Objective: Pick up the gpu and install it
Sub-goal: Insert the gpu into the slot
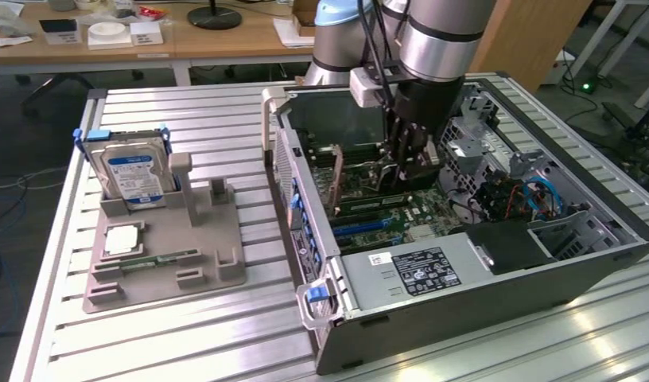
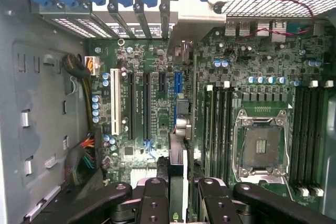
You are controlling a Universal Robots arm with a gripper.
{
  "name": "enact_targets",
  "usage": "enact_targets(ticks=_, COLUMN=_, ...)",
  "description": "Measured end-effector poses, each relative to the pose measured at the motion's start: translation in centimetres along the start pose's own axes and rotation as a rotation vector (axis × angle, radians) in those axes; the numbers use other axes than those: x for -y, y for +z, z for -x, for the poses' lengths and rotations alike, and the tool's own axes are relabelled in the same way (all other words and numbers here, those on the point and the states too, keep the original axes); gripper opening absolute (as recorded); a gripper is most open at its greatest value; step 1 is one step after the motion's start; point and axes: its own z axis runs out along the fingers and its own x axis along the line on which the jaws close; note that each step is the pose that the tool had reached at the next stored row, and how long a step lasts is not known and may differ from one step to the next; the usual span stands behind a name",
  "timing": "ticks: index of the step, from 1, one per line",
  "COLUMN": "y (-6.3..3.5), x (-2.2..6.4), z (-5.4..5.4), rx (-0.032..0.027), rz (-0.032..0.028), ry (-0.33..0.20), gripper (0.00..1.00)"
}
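Gripper is low inside the open computer case, pinching the gpu edge-on above the motherboard, roughly in line with the blue slot. Pick-up is done. Seating looks unfinished, though the card's lower edge is hidden, so slot contact is uncertain.
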Motion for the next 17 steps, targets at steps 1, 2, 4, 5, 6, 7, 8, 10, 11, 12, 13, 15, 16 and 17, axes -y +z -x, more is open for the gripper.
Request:
enact_targets(ticks=1, y=0.18, x=-0.08, z=0.0, rx=0.0000, rz=-0.0001, ry=0.000, gripper=0.27)
enact_targets(ticks=2, y=0.35, x=-0.17, z=0.0, rx=0.0000, rz=0.0000, ry=0.000, gripper=0.27)
enact_targets(ticks=4, y=0.72, x=-0.32, z=0.0, rx=0.0000, rz=0.0001, ry=0.000, gripper=0.27)
enact_targets(ticks=5, y=0.90, x=-0.35, z=0.0, rx=0.0001, rz=0.0000, ry=0.000, gripper=0.27)
enact_targets(ticks=6, y=1.08, x=-0.43, z=0.0, rx=0.0001, rz=0.0000, ry=0.000, gripper=0.27)
enact_targets(ticks=7, y=1.26, x=-0.56, z=0.0, rx=0.0001, rz=0.0000, ry=0.000, gripper=0.27)
enact_targets(ticks=8, y=1.43, x=-0.71, z=0.0, rx=0.0000, rz=0.0001, ry=0.000, gripper=0.27)
enact_targets(ticks=10, y=1.78, x=-0.95, z=0.0, rx=0.0001, rz=-0.0001, ry=0.000, gripper=0.27)
enact_targets(ticks=11, y=1.94, x=-0.98, z=0.0, rx=0.0001, rz=0.0000, ry=0.000, gripper=0.27)
enact_targets(ticks=12, y=2.11, x=-0.99, z=-0.1, rx=0.0000, rz=0.0000, ry=0.000, gripper=0.27)
enact_targets(ticks=13, y=2.28, x=-1.00, z=-0.1, rx=0.0000, rz=0.0000, ry=0.000, gripper=0.27)
enact_targets(ticks=15, y=2.64, x=-1.02, z=-0.1, rx=0.0000, rz=0.0000, ry=0.000, gripper=0.27)
enact_targets(ticks=16, y=2.82, x=-1.03, z=-0.1, rx=0.0000, rz=0.0000, ry=0.000, gripper=0.27)
enact_targets(ticks=17, y=3.00, x=-1.03, z=-0.1, rx=0.0000, rz=0.0000, ry=0.000, gripper=0.27)
